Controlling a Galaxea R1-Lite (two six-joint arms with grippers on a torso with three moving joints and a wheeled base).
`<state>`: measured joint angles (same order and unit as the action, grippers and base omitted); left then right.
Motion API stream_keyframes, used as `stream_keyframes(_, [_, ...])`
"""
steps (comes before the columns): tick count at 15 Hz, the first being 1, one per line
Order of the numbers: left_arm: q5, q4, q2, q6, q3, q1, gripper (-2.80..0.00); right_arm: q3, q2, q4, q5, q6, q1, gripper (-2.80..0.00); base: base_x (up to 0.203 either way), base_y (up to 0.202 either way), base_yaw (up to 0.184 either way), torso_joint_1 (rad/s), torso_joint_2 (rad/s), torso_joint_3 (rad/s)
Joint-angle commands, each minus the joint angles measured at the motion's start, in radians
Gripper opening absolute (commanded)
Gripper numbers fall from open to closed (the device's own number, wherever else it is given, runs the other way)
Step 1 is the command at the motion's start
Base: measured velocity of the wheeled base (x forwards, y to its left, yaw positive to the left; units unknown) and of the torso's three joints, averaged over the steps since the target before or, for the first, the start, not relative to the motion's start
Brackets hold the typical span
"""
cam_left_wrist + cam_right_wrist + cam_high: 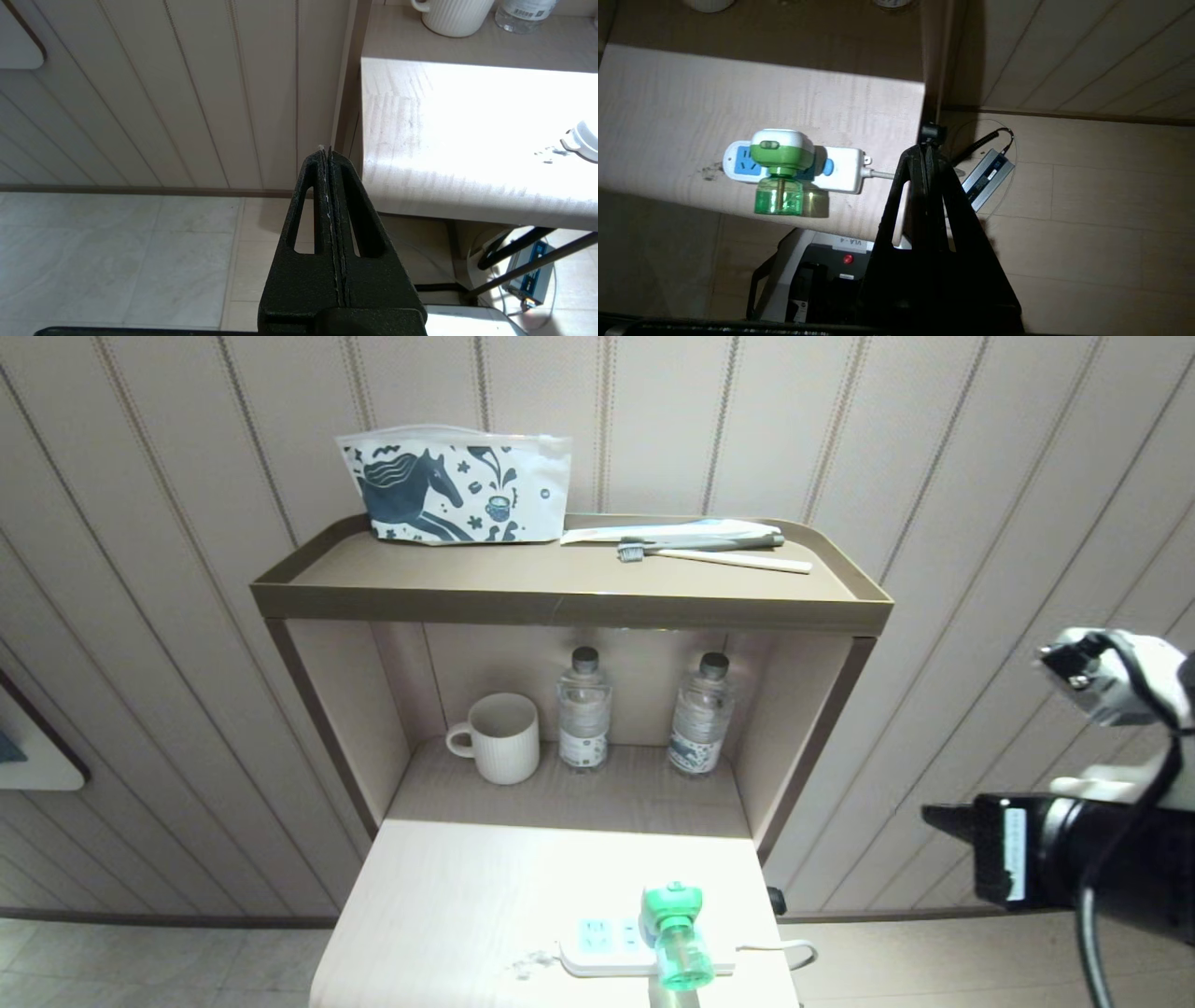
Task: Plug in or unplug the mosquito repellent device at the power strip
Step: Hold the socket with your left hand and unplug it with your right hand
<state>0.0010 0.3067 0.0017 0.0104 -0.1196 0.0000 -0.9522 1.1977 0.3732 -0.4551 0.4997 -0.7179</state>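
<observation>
Mosquito repellent device [781,170] sat plugged into the power strip [796,162] on the table's near edge, off to the left of the right gripper [927,145], which hung beside the table, pinched shut, holding nothing. Left gripper [327,151] was shut too, further off.

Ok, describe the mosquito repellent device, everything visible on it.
The mosquito repellent device has a white rounded-square head with a green top patch over a clear green liquid bottle; a thin stick shows inside. It looks plastic. It sits plugged into the power strip near the table's front edge, bottle pointing toward that edge. No gripper touches it.
</observation>
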Motion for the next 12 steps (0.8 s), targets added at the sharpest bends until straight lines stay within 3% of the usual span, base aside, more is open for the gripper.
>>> stream_keyframes(1, [0.001,0.002,0.001,0.0,0.0,0.0,-2.8,0.06,-0.144,0.01,-0.002,-0.032,0.096,-2.8,0.0,0.0,0.0,0.0,0.0,0.0])
stream_keyframes(3, [0.001,0.002,0.001,0.0,0.0,0.0,-2.8,0.122,-0.219,0.011,-0.017,-0.051,0.164,-2.8,0.0,0.0,0.0,0.0,0.0,0.0])
stream_keyframes(6, [0.001,0.002,0.001,0.0,0.0,0.0,-2.8,0.221,-0.318,0.002,-0.191,-0.067,0.228,-2.8,0.0,0.0,0.0,0.0,0.0,0.0])
stream_keyframes(9, [0.001,0.002,0.001,0.0,0.0,0.0,-2.8,0.301,-0.485,0.002,-0.259,-0.079,0.241,-2.8,0.0,0.0,0.0,0.0,0.0,0.0])
stream_keyframes(12, [0.001,0.002,0.001,0.0,0.0,0.0,-2.8,0.418,-0.605,0.0,-0.354,-0.079,0.305,-2.8,0.0,0.0,0.0,0.0,0.0,0.0])
